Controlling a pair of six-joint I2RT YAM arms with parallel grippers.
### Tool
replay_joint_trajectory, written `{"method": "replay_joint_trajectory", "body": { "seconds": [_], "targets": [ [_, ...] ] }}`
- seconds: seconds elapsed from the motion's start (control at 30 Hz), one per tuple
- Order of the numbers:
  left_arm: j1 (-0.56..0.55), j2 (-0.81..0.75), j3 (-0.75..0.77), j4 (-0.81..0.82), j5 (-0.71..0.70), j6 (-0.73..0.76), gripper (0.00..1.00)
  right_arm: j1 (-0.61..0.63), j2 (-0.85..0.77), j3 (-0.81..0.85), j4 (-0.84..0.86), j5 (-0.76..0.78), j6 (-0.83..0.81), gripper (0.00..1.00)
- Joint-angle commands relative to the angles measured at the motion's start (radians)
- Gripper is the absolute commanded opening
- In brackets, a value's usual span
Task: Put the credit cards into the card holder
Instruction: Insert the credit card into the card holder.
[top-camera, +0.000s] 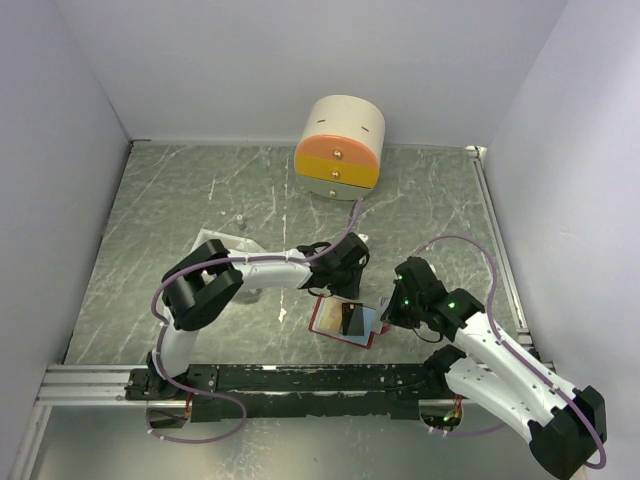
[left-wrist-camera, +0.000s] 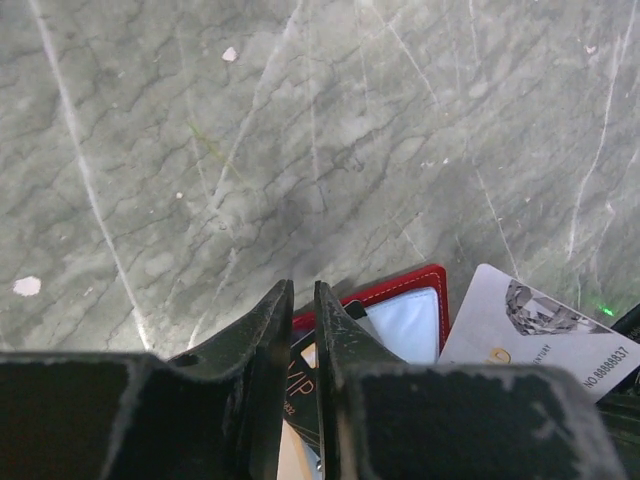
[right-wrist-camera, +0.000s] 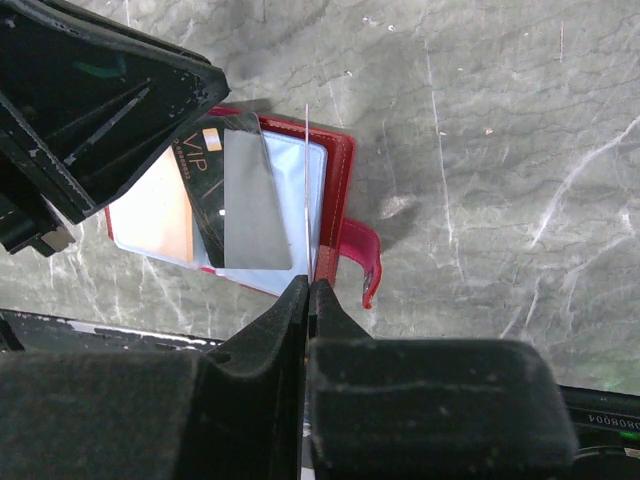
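My right gripper pinches a white card; left gripper, nearly closed, meets dark card on card holder, hold unclear.

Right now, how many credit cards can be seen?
2. A dark VIP card lies over the open red card holder, by the left gripper; a silver card stands on edge in the right gripper. Others may hide in the sleeves.
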Motion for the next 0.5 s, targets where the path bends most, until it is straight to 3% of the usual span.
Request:
{"method": "replay_joint_trajectory", "body": {
  "seconds": [0.0, 0.47],
  "targets": [
    [0.005, 0.025, 0.049, -0.021, 0.084, 0.046, 0.25, -0.005, -0.001, 0.021, 0.002, 0.019, -0.008, 0.0],
    [0.002, 0.033, 0.039, -0.003, 0.207, 0.12, 0.22, -0.004, 0.007, 0.012, 0.01, 0.026, -0.01, 0.0]
  ]
}}
